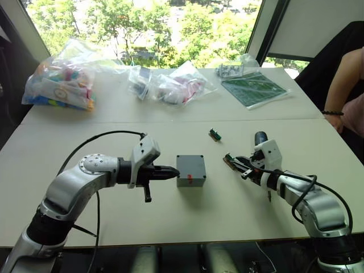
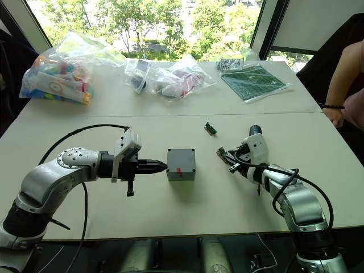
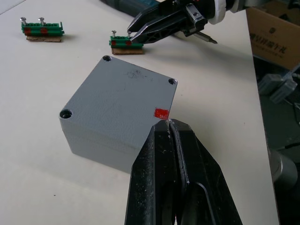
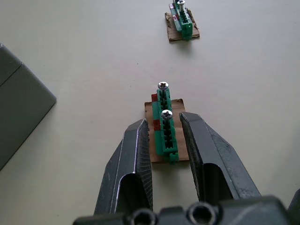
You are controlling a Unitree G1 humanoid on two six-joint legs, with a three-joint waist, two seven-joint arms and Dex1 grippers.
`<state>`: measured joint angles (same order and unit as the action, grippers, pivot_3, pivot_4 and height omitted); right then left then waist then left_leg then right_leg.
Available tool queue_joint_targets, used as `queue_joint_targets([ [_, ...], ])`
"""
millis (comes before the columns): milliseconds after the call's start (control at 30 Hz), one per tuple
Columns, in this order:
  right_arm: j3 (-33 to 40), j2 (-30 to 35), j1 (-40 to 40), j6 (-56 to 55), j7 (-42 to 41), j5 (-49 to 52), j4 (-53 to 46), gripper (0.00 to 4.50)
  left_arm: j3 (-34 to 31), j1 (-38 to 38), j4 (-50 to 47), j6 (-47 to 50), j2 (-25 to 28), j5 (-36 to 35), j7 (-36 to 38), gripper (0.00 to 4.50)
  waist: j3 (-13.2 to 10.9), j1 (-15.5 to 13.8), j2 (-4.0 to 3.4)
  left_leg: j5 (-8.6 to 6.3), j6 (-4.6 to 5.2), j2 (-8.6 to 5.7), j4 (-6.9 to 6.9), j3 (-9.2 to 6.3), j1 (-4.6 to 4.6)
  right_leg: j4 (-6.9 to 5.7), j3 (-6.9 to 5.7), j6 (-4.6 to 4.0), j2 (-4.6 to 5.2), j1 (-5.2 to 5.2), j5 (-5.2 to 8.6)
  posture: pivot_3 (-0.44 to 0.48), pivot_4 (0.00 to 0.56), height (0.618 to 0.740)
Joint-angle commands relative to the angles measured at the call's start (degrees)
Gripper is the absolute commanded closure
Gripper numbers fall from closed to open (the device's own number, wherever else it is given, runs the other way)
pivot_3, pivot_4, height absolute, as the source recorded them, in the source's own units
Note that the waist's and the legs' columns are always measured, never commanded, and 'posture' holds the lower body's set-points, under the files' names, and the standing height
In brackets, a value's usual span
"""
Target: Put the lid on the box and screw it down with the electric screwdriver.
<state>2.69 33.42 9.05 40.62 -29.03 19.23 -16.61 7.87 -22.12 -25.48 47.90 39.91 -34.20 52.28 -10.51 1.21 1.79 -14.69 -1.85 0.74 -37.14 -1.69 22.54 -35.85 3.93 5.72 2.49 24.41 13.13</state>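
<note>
The grey box [image 1: 191, 177] stands mid-table with the lid [image 3: 122, 93] seated on top; a seam runs round its side. A red spot [image 3: 161, 113] marks one lid edge, and the corner holes show. My left gripper [image 3: 168, 123] is shut, empty, its tips at the box's front left corner. The right gripper [image 4: 163, 119] is open, its fingers on either side of a green terminal block [image 4: 165, 133] with two screws on a cardboard scrap. The electric screwdriver [image 1: 260, 137] lies on the table under my right wrist, its bit [image 3: 206, 38] sticking out.
A second green terminal block [image 1: 215, 135] lies farther back. Clear bags of parts [image 1: 60, 79] and a green circuit board [image 1: 253, 88] sit along the far table. A person's arm [image 1: 344, 85] rests at the right edge.
</note>
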Motion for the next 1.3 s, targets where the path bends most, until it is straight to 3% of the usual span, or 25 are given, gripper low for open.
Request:
queue_joint_targets([
  [33,0.8,-0.7,1.0,-1.2,0.1,0.1,-1.0,3.35,-0.5,0.1,-1.4,-1.5,0.0,0.2,-0.1,4.5,0.0,0.0,0.0,0.0,0.0,0.0,0.0,-0.01,0.0,0.0,0.0,0.0,-0.01,0.0,0.0,0.0,0.15,0.74],
  [233,0.4,-1.4,1.3,-1.7,0.3,-0.6,-0.8,3.35,0.3,0.0,-0.7,-2.4,-0.2,1.1,-0.1,4.5,0.0,0.0,0.0,0.0,0.0,0.01,0.0,0.0,0.0,0.0,0.0,0.0,0.0,0.0,0.0,0.0,0.15,0.74],
  [367,0.3,-2.0,1.8,-2.1,0.9,-1.2,-0.3,4.4,0.5,0.0,-0.3,-3.0,-0.2,1.5,0.2,4.5,0.0,0.0,0.0,0.0,0.0,0.01,0.0,0.0,-0.01,-0.01,0.0,0.0,-0.02,0.0,0.0,0.0,0.15,0.74],
  [867,3.0,-2.8,1.6,-2.4,1.1,0.7,-3.1,4.4,0.1,0.1,0.4,-3.4,-0.6,1.8,0.6,4.5,0.0,0.0,0.0,0.0,0.0,0.01,0.0,0.0,-0.01,-0.03,0.0,0.0,-0.01,0.0,0.0,0.0,0.15,0.74],
  [1133,7.7,-3.5,1.0,-2.8,1.1,4.8,-9.2,4.4,-4.7,-1.7,5.5,-3.5,-0.2,-0.3,1.8,4.5,0.0,0.0,-0.02,0.0,0.0,0.01,0.0,-0.01,-0.01,-0.03,0.0,0.0,-0.02,0.0,0.0,0.0,0.15,0.74],
  [1300,5.9,-3.2,1.7,-0.8,-1.9,9.2,-13.2,4.4,-6.7,-2.2,6.8,-3.0,1.0,-1.0,2.9,4.5,0.0,0.1,-0.03,0.0,0.0,0.04,0.01,-0.02,-0.02,-0.04,-0.01,0.0,-0.05,0.0,0.0,0.0,0.15,0.74],
])
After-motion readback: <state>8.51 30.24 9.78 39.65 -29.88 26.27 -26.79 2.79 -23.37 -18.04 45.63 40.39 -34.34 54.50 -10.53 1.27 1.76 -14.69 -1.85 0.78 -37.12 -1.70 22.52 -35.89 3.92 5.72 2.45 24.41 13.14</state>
